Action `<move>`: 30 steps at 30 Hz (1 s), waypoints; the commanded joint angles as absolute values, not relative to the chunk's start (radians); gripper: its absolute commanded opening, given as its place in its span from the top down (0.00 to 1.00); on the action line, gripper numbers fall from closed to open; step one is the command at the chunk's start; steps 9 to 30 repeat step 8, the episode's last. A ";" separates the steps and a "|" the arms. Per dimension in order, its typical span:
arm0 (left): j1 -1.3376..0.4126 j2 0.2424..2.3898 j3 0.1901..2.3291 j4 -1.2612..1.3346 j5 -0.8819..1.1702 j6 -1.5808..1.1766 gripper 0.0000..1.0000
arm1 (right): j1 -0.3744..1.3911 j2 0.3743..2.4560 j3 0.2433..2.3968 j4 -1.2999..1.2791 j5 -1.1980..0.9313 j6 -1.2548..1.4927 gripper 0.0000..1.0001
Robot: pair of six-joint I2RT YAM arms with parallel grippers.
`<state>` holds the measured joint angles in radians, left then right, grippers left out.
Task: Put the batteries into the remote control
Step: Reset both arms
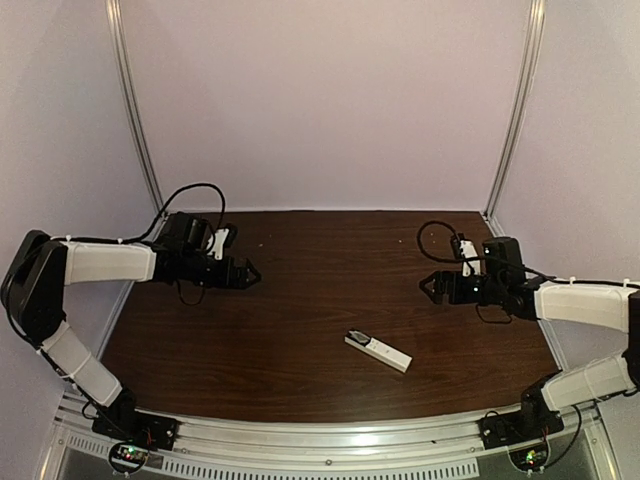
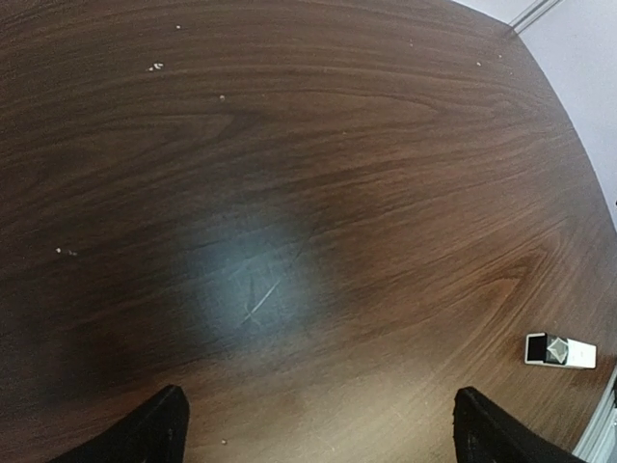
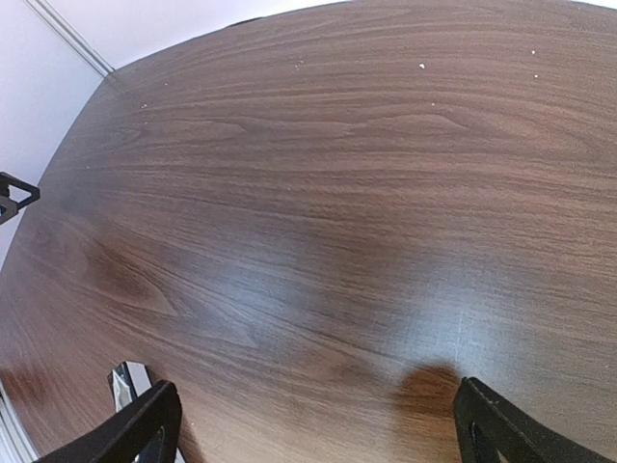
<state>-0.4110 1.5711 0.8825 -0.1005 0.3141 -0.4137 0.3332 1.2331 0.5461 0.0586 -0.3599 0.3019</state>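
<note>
1. The remote control (image 1: 378,351) lies flat on the table (image 1: 300,330).
2. The left gripper (image 1: 250,273) hangs beyond and left of the remote control, fingers spread, empty.
3. The right gripper (image 1: 427,285) hangs beyond and right of it, likewise spread, empty.

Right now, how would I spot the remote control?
Start at the dark wooden table. Near its front edge, right of centre, lies the remote control: a slim white bar with one dark end, the only loose object visible on the wood.
</note>
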 commanded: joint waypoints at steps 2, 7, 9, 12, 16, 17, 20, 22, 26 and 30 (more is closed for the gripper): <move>-0.405 1.551 0.857 -0.008 0.304 -0.421 0.03 | 0.324 1.205 0.533 0.177 -0.368 0.332 0.00; -0.405 1.540 0.862 -0.008 0.288 -0.426 0.03 | 0.324 1.200 0.542 0.173 -0.366 0.329 0.00; -0.405 1.537 0.866 -0.008 0.284 -0.425 0.03 | 0.324 1.199 0.544 0.169 -0.364 0.327 0.00; -0.405 1.537 0.866 -0.008 0.284 -0.425 0.03 | 0.324 1.199 0.544 0.169 -0.364 0.327 0.00; -0.405 1.537 0.866 -0.008 0.284 -0.425 0.03 | 0.324 1.199 0.544 0.169 -0.364 0.327 0.00; -0.405 1.537 0.866 -0.008 0.284 -0.425 0.03 | 0.324 1.199 0.544 0.169 -0.364 0.327 0.00; -0.405 1.537 0.866 -0.008 0.284 -0.425 0.03 | 0.324 1.199 0.544 0.169 -0.364 0.327 0.00; -0.405 1.537 0.866 -0.008 0.284 -0.425 0.03 | 0.324 1.199 0.544 0.169 -0.364 0.327 0.00; -0.405 1.537 0.866 -0.008 0.284 -0.425 0.03 | 0.324 1.199 0.544 0.169 -0.364 0.327 0.00; -0.405 1.537 0.866 -0.008 0.284 -0.425 0.03 | 0.324 1.199 0.544 0.169 -0.364 0.327 0.00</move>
